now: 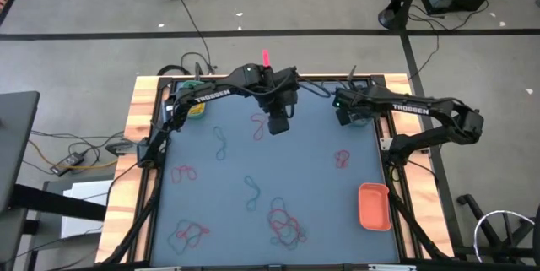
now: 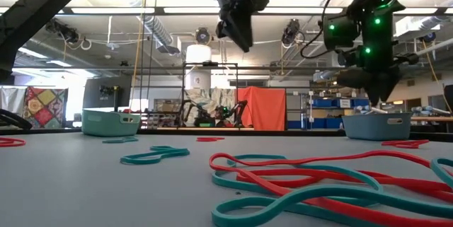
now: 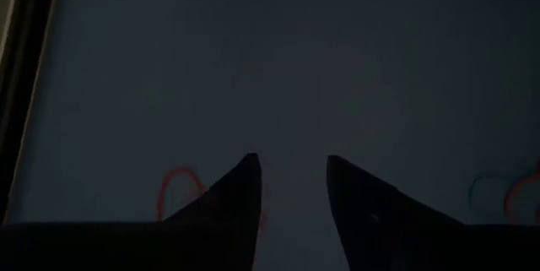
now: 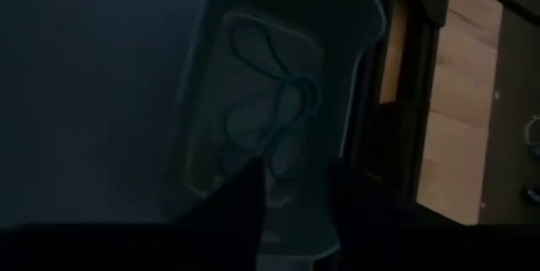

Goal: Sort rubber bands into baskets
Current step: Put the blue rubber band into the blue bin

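Left gripper (image 1: 278, 125): raised above the mat near its far edge, fingers (image 3: 236, 188) parted and empty, a red rubber band (image 1: 258, 125) lying on the mat just beside and below it. Right gripper (image 4: 295, 178): poised over the teal basket (image 4: 337, 26) at the far right corner, fingers slightly apart, with a teal band (image 4: 278, 102) in the basket beneath them, released. Orange-red basket (image 1: 374, 205): well apart from both grippers at the near right, with mixed red and teal bands (image 1: 285, 224) scattered across the mat between.

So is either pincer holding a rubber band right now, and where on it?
Left pincer: open, holding nothing. Right pincer: over the teal basket, its tips beside a teal band there; it is not gripping it.
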